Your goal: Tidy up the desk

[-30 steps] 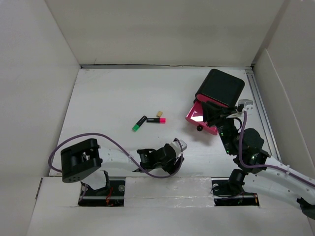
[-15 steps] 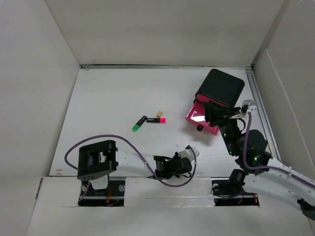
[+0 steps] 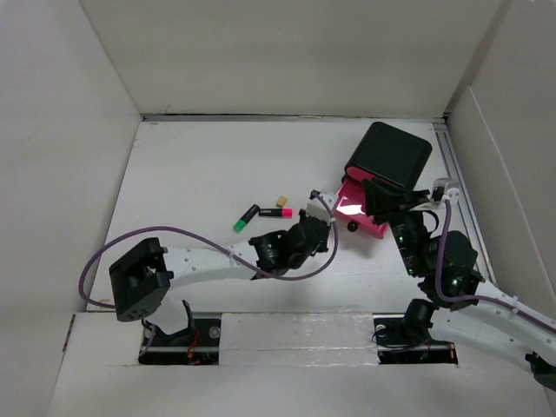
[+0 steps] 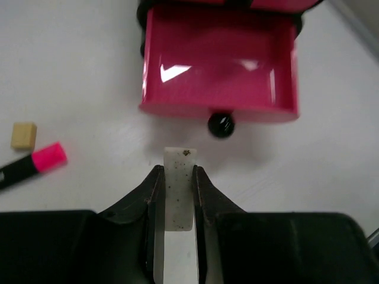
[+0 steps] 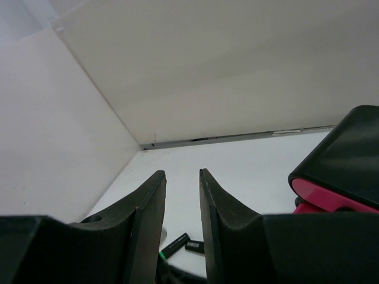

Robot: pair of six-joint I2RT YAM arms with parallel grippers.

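1. Found the left gripper (image 4: 176,170) pinching a flat, speckled white eraser (image 4: 179,198), long end pointing far toward the open pink drawer (image 4: 219,109).
2. Found the right gripper (image 5: 182,173) raised off the surface, jaws spread with nothing between them, close to the black box (image 3: 389,155).
3. Placed the desk (image 3: 200,165) under everything: a wide white top, with box and drawer at its far right and both arm bases along its near edge.
4. Judged the step in hand as dropping the eraser into the drawer, with the eraser's tip just short of the round black knob (image 4: 221,125) and not yet over the tray.
5. Judged it best to go over the knob and the drawer's near wall, carry on far until fully above the glossy floor, then let go low to avoid a bounce out.
6. Rated the drawer far wider than the eraser, leaving slack to left and right. Advised a centred line and a stop short of the box overhang at the far end.
7. Saw bare desk to the left. Saw a pink marker (image 4: 37,161) and a tan block (image 4: 23,135) lying near-left, apart from the path.
8. Saw the right arm crowding the drawer's right side, so favoured leaving leftward.
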